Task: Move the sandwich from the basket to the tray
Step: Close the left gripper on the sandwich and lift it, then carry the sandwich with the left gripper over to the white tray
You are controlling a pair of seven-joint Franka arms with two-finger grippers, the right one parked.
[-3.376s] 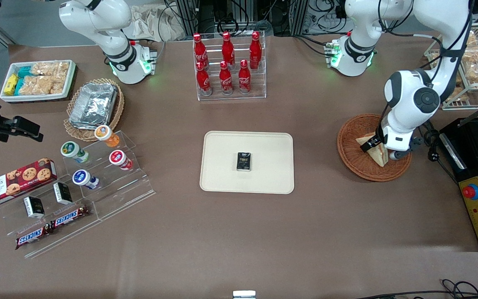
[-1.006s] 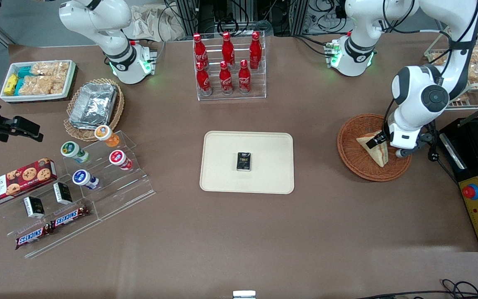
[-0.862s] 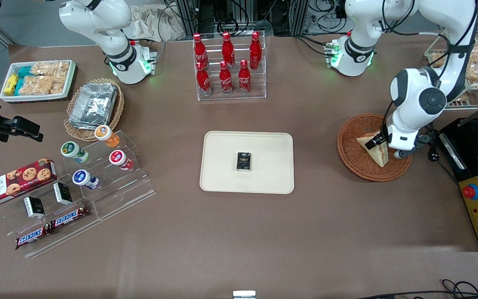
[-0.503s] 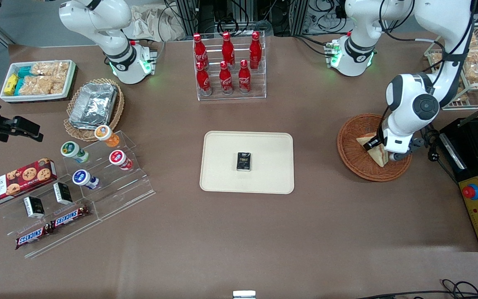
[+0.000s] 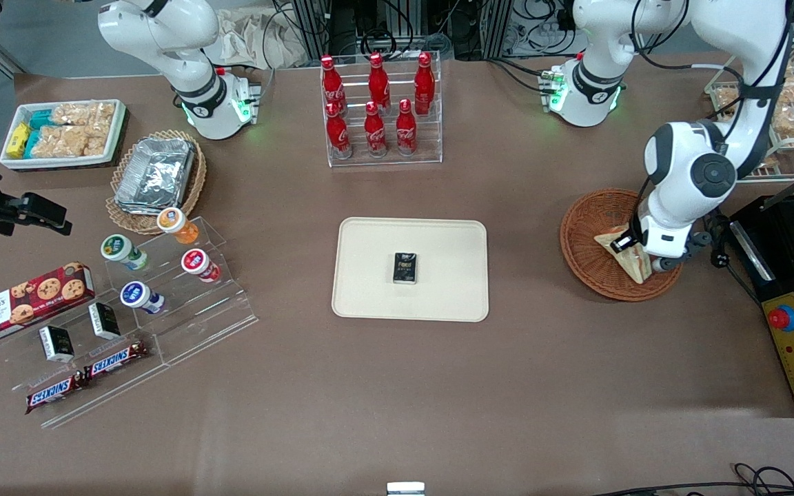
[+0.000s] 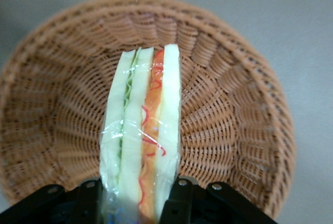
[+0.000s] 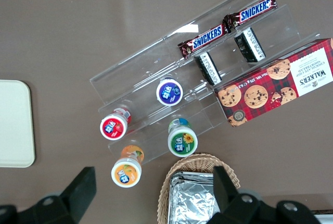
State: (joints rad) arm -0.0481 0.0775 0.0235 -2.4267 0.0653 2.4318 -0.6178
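Observation:
The sandwich, a wrapped white-bread wedge with orange and green filling, stands on edge over the reddish-brown wicker basket at the working arm's end of the table. My gripper is right above it, shut on the sandwich. In the left wrist view the sandwich sits between my gripper's two black fingers, which press its wrapped sides, with the basket underneath. The cream tray lies at the table's middle, apart from the basket.
A small black packet lies on the tray. A rack of red bottles stands farther from the camera than the tray. A black machine with a red button stands beside the basket. Snack stands lie toward the parked arm's end.
My gripper and the sandwich have shifted a little nearer the front camera inside the basket. The arm's elbow has swung slightly. Nothing else moved.

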